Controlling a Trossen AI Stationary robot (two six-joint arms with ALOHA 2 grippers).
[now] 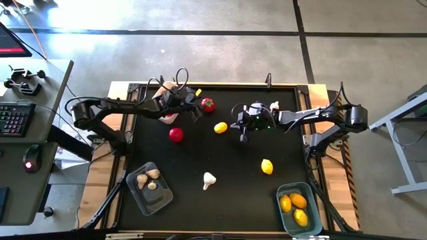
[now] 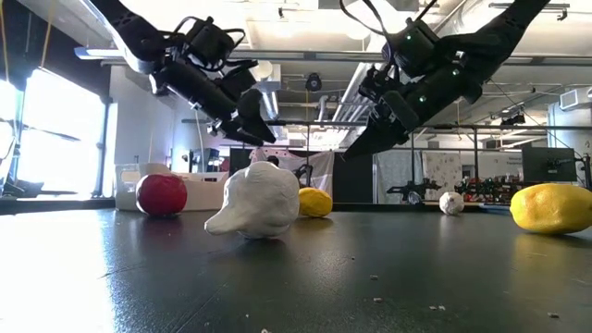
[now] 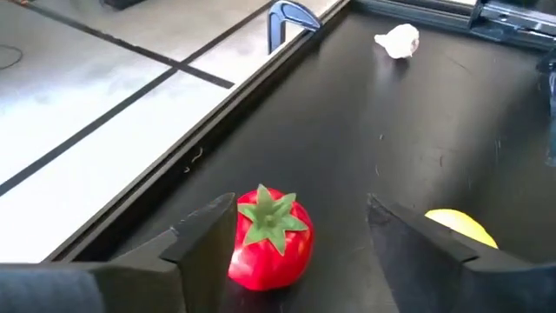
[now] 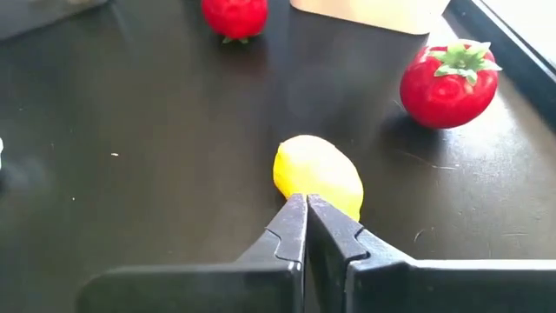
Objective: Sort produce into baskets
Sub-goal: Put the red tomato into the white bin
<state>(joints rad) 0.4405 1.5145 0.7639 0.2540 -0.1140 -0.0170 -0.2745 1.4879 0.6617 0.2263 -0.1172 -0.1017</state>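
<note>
We see three garlic bulbs [image 1: 148, 179] in the clear tub [image 1: 162, 201] at seven o'clock, three lemons [image 1: 296, 203] in the blue tub [image 1: 283, 219] at five, the left gripper [image 3: 287, 248] spread around a tomato [image 3: 269, 238] near the white tub [image 1: 169, 119], and the right gripper [image 4: 306, 228] shut, empty, over a lemon [image 4: 318, 176].

Right pincer [image 4: 306, 228]: we see the two dark fingers pressed together, nothing between them.
Lemon [image 4: 318, 176]: yellow oval lying on the black table [image 4: 130, 200], just past our fingertips.
Tomato with green top [image 4: 449, 83]: sitting off to one side, apart from the lemon.
Second tomato [image 4: 234, 16]: farther off, partly cut by the frame edge.
Pale tub [image 4: 369, 10]: we catch only its lower edge, between the two tomatoes.
</note>
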